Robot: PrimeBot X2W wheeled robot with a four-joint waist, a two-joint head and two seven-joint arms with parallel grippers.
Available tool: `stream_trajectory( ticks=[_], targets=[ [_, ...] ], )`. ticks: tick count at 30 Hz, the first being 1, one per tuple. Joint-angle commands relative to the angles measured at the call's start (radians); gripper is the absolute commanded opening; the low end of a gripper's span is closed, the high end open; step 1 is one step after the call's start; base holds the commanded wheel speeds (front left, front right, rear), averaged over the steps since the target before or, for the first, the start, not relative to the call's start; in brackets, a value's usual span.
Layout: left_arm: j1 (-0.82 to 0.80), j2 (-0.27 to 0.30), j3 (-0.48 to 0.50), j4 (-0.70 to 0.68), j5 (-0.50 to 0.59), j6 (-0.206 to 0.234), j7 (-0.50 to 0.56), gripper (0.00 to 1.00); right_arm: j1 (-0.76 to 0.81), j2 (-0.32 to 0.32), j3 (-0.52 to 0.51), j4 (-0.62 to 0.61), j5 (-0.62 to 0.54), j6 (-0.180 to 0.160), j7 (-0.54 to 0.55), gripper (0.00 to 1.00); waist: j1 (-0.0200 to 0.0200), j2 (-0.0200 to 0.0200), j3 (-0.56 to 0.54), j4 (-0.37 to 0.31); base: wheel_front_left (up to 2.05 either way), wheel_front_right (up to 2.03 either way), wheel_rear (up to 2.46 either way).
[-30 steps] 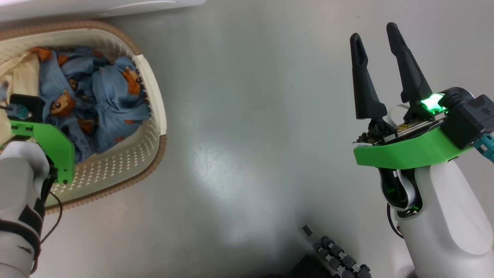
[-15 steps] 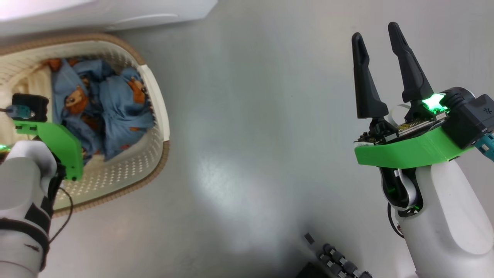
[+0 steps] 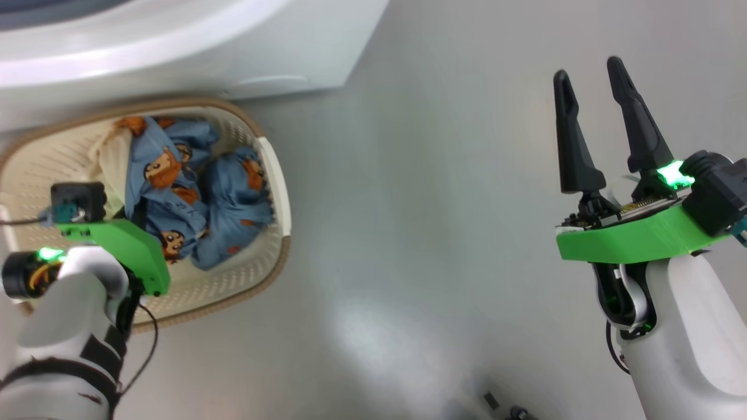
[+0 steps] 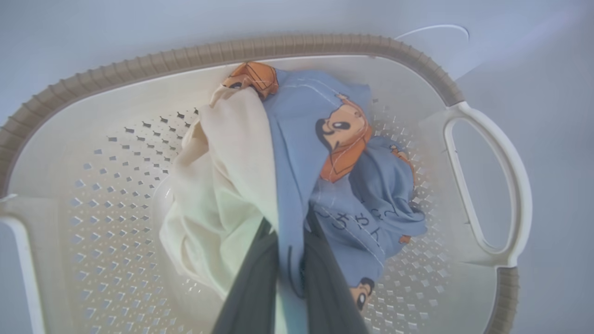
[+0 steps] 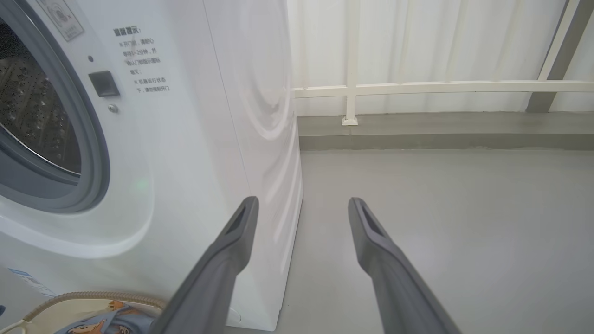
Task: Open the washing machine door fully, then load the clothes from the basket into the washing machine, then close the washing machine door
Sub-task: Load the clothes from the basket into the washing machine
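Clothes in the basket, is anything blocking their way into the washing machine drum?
Nothing visible does: the left gripper pinches the clothes in the basket, and the visible drum mouth of the washing machine is uncovered.

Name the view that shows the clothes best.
Left wrist view: the clothes sit close and central, cream and blue both plain. Head view hides part behind the left arm; right wrist view catches a corner.

Cream-white basket (image 4: 120, 185) with rows of small perforations, brown ribbed rim (image 4: 232, 48), white handle (image 4: 510, 185). Light blue clothes (image 4: 301, 134) with orange-brown cartoon bears and dark script, beside a plain cream piece (image 4: 222, 176). White washing machine (image 5: 199, 139), grey gasket (image 5: 95, 153), dotted steel drum (image 5: 32, 116). Glossy pale grey floor (image 3: 437, 204). Black-fingered right gripper (image 3: 587, 66), bright green mount (image 3: 636, 236), white forearm (image 3: 688, 326).
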Motion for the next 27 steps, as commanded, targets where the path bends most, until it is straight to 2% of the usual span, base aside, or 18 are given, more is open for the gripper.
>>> stream_trajectory(
  ticks=[1, 8, 14, 27],
  targets=[
    [0.035, 0.025, 0.026, -0.007, -0.011, -0.005, -0.024, 0.0, 0.039, -0.012, 0.011, -0.019, -0.002, 0.004, -0.008, 1.0, 0.0001, 0.0, -0.06, 0.04, 0.0, 0.0, 0.0],
    [0.088, -0.002, 0.033, -0.01, -0.034, -0.019, -0.104, 0.0, 0.084, -0.034, -0.006, -0.01, -0.001, 0.004, -0.008, 1.0, 0.0001, 0.0, -0.149, 0.071, 0.0, 0.0, 0.0],
    [0.143, -0.009, 0.045, -0.046, -0.042, -0.022, -0.13, 0.0, 0.134, -0.048, -0.022, 0.0, 0.001, 0.004, -0.008, 1.0, 0.0001, 0.0, -0.232, 0.096, 0.0, 0.0, 0.0],
    [0.338, 0.012, 0.171, -0.386, 0.004, 0.033, -0.132, 0.0, 0.241, -0.072, -0.053, 0.012, 0.009, 0.004, -0.008, 1.0, 0.0001, 0.0, -0.374, 0.141, 0.0, 0.0, 0.0]
  ],
)
